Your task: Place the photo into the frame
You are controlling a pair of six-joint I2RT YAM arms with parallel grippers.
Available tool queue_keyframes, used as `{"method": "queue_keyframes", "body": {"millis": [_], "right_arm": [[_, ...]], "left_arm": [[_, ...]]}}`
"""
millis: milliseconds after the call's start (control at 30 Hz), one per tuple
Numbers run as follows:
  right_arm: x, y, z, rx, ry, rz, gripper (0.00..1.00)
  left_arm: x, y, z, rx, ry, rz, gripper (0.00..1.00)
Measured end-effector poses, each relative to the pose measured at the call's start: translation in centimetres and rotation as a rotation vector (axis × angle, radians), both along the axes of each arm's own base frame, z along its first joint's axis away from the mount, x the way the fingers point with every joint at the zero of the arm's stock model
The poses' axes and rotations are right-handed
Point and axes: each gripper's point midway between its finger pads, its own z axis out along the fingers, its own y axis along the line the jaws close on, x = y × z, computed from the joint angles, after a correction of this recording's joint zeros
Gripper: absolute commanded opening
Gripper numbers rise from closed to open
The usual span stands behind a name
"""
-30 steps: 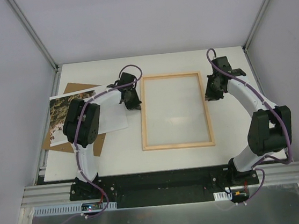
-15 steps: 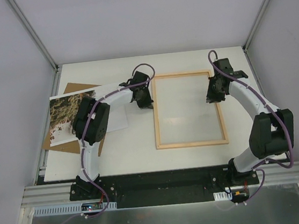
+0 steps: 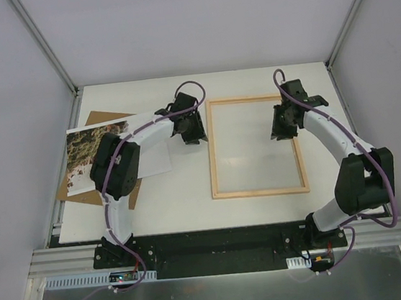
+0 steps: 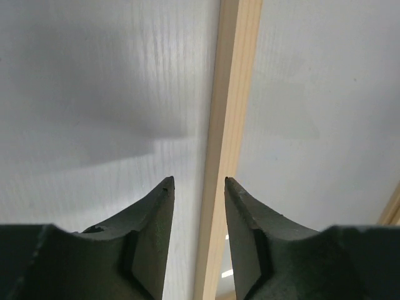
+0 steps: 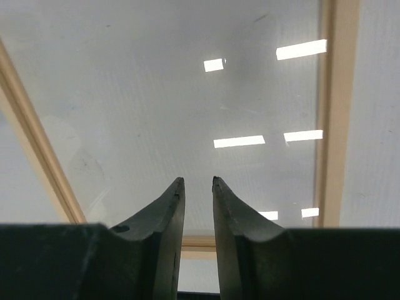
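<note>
Plainly, the next move turns on how the photo (image 3: 88,152) lies relative to the left gripper (image 3: 192,130). In the overhead view the print sits at the left of the table (image 3: 170,197), well apart from that gripper and further left. Its long axis runs across the picture at a slight tilt, with the cliff half outermost and the pale half nearer the middle. The frame (image 3: 261,191) lies flat at centre right, well apart from the print, and its long axis runs from the top of the picture toward the bottom. By my judgement the print therefore needs about a quarter turn as well as a carry to the right. The left arm is much the nearer one, since its forearm crosses above the pale half. The right gripper (image 3: 282,126) hangs over the right part of the pane (image 5: 156,94), so only the left part of the frame lies between it and the photo. In the left wrist view the left jaws stand apart above and just left of the wooden rail (image 4: 231,112) at the frame's left side, with nothing clamped. In the right wrist view the right jaws are narrowly apart with nothing between them but glass below. By count there is one photo, one frame, one brown backing board (image 3: 93,197) lying under the print, and two grippers.
</note>
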Motion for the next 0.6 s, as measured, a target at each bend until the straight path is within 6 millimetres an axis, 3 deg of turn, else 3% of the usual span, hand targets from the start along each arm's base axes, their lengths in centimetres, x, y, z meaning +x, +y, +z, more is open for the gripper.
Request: {"method": "queue_keyframes", "body": {"millis": [67, 167, 267, 367, 467, 600], "right_arm": [[-0.1, 1.8, 0.5, 0.007, -0.012, 0.045, 0.34], [0.2, 5.7, 1.5, 0.045, -0.039, 0.128, 0.44], [0.8, 10.9, 1.9, 0.122, -0.063, 0.217, 0.53], [1.0, 16.3, 0.8, 0.192, -0.047, 0.296, 0.58], [1.1, 20.8, -0.9, 0.237, -0.017, 0.354, 0.59], [0.9, 26.2, -3.7, 0.289, 0.027, 0.409, 0.60]], "left_arm": [[-0.5, 1.1, 1.7, -0.003, -0.021, 0.011, 0.52], [-1.7, 4.2, 6.1, -0.009, -0.075, 0.061, 0.63], [-2.4, 9.2, 11.1, -0.024, -0.164, 0.158, 0.73], [-3.4, 14.6, 15.0, -0.005, -0.247, 0.257, 0.75], [-5.6, 17.3, 16.6, 0.036, -0.294, 0.282, 0.78], [-9.7, 18.4, 15.4, 0.079, -0.271, 0.245, 0.79]]}}
